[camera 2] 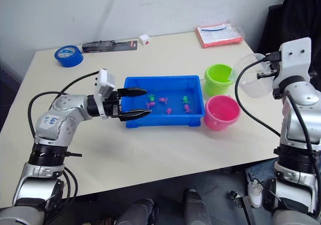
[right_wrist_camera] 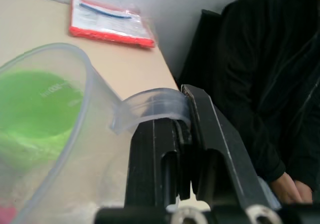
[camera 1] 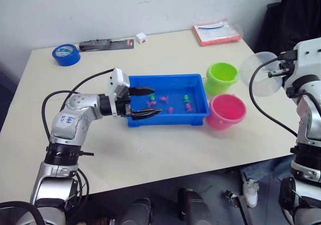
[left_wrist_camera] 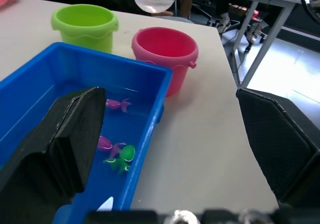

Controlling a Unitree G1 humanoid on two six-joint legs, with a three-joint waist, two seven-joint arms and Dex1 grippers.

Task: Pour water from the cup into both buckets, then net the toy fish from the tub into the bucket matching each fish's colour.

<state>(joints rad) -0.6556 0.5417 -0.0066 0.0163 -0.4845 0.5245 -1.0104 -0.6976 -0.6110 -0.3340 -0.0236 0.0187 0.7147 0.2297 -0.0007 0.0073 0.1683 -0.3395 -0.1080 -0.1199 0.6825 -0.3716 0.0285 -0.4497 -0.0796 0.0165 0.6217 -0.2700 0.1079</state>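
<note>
The right gripper [right_wrist_camera: 182, 134] grips the cup [camera 2: 253, 74] by its handle, above the tabletop's right edge. The left gripper [camera 2: 134, 102] is spread wide at the tub's [camera 2: 163, 120] left end.

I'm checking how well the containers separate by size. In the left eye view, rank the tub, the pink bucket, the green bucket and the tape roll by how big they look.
1. Tub, by far the largest.
2. Pink bucket and green bucket: too alike to rank, and the pink one is nearer the camera.
3. Tape roll, smallest, though farthest away.

We see glossy blue plastic tub [camera 1: 198, 97], clear smooth plastic cup [camera 1: 260, 73], shiny plastic buckets [camera 1: 225, 110], matt counter [camera 1: 165, 150].
</note>
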